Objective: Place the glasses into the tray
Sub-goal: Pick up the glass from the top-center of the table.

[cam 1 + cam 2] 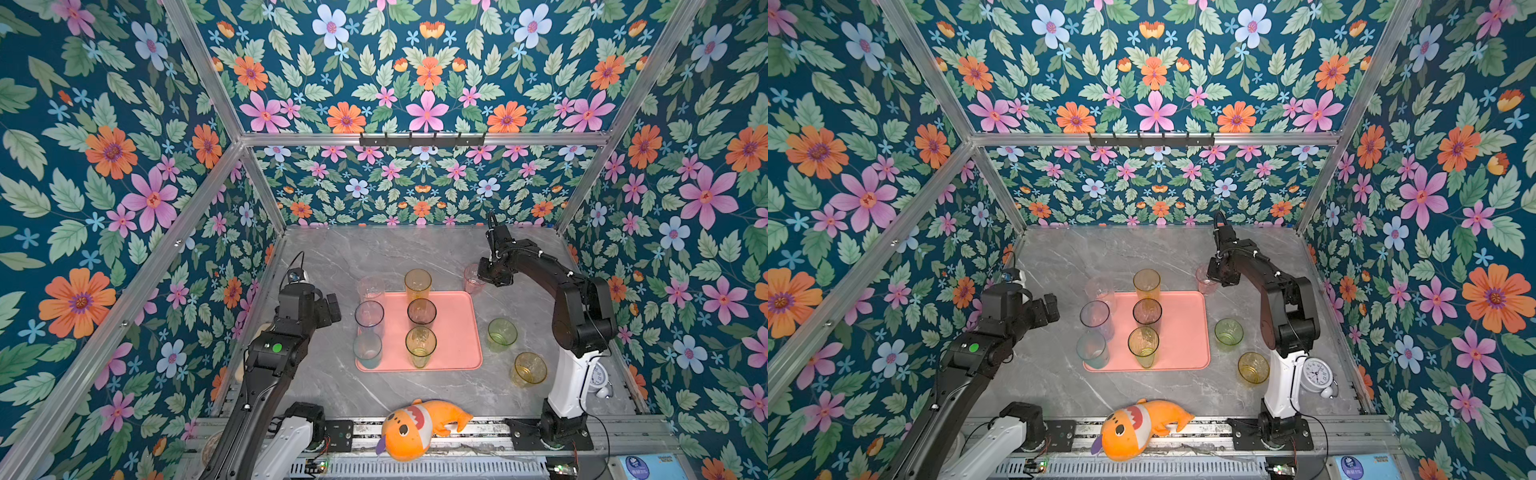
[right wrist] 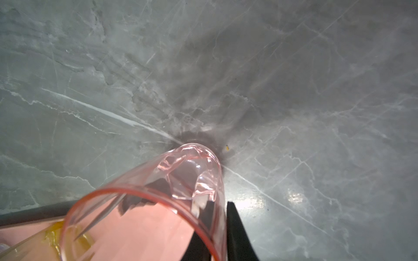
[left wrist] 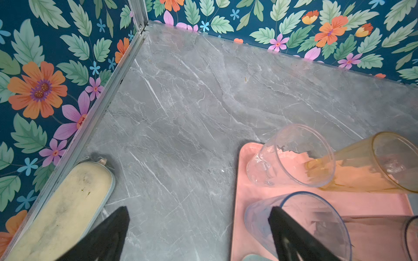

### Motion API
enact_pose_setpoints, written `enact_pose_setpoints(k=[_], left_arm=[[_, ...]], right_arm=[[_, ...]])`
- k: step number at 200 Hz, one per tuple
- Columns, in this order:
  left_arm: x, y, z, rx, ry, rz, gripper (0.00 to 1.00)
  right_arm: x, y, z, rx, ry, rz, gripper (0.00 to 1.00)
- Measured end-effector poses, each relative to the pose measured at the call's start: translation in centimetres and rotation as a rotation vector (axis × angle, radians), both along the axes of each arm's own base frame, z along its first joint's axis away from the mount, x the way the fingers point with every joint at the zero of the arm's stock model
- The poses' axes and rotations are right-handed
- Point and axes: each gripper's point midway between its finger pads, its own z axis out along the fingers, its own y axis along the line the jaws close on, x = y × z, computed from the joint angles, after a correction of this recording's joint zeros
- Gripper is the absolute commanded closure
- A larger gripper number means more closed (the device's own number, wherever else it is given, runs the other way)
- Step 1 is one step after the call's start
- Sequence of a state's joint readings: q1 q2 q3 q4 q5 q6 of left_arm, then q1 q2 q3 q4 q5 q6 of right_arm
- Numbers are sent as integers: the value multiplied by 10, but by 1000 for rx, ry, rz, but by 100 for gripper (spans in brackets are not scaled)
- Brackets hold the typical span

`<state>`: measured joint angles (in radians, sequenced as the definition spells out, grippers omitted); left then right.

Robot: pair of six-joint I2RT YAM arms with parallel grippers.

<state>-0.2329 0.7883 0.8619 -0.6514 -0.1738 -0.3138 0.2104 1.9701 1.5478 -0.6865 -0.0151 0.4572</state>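
My right fingers (image 2: 235, 232) clamped the pink glass (image 2: 187, 176) by its rim wall; light, slick and thin-walled, I judged. My left fingers (image 3: 106, 235) stood spread, empty.

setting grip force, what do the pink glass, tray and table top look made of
pink glass: probably thin tinted plastic, glossy; what lies behind shows straight through its wall. Real glass is not ruled out.
tray: likely moulded plastic, matte-looking, opaque; rounded corners, low rim.
table top: grey marble look with white veins and a soft sheen; stone or printed laminate, cannot tell.
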Motion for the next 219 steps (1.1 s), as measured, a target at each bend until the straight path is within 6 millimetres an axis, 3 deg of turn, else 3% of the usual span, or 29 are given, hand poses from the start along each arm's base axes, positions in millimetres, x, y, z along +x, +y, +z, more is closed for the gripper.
enact_pose_setpoints(k=[45, 116, 170, 219], left_arm=[[0, 0, -1, 0, 2, 0, 1], [0, 0, -3, -1, 6, 1, 1], [0, -1, -5, -3, 13, -4, 1], [0, -1, -5, -3, 14, -3, 1]], right_arm=[[-1, 1, 11, 1, -11, 15, 93], [-14, -1, 74, 9, -102, 47, 94], [-38, 18, 121, 5, -149, 126, 94], [-65, 36, 143, -20, -164, 188, 94]])
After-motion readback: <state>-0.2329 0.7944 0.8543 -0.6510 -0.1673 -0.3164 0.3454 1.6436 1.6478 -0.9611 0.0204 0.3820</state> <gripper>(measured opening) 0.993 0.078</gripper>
